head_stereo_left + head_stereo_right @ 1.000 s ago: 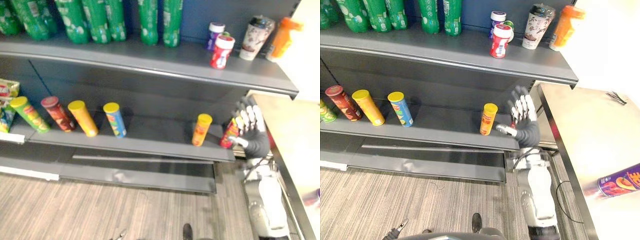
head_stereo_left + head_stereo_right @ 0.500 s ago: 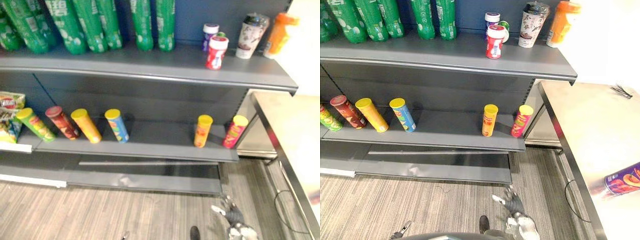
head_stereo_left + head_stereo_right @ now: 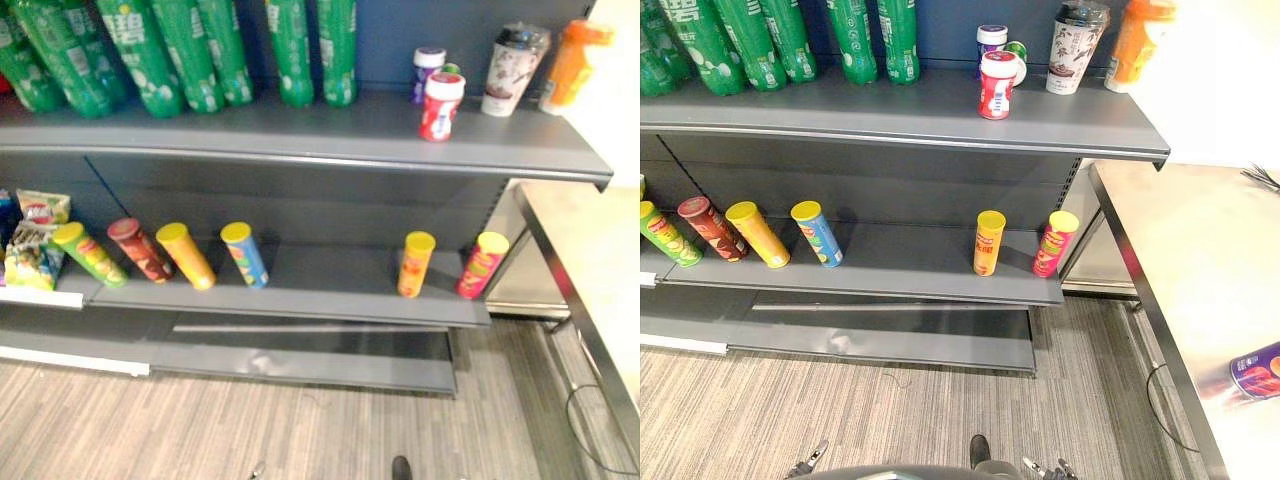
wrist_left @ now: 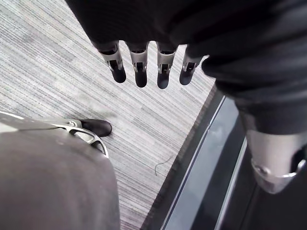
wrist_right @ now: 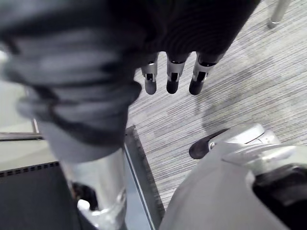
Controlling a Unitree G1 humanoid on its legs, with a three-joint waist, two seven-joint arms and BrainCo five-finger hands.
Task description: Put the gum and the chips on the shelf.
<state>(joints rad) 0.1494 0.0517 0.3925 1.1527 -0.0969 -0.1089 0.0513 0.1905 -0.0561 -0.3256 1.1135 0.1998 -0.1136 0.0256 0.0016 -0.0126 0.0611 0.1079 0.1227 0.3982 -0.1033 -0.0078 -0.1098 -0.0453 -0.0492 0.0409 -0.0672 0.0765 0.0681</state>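
Note:
A red gum bottle (image 3: 441, 105) with a white cap stands upright on the top shelf (image 3: 300, 135), a purple-labelled one (image 3: 428, 70) just behind it. On the lower shelf (image 3: 890, 280), a pink-red chips can (image 3: 482, 265) with a yellow lid leans at the right end, beside an orange can (image 3: 415, 263). My left hand (image 4: 140, 72) hangs over the striped floor, fingers straight, nothing in it. My right hand (image 5: 172, 76) also hangs low over the floor, fingers relaxed and empty.
Green bottles (image 3: 180, 55) line the top shelf's left, a cup (image 3: 512, 70) and an orange bottle (image 3: 572, 65) its right. Several more chips cans (image 3: 185, 255) and snack bags (image 3: 30, 240) fill the lower shelf's left. A steel table (image 3: 1200, 260) at right carries a purple can (image 3: 1258, 370).
My right hand has let go of the pink-red can on the lower shelf and dropped to my side. The camera has shifted slightly.

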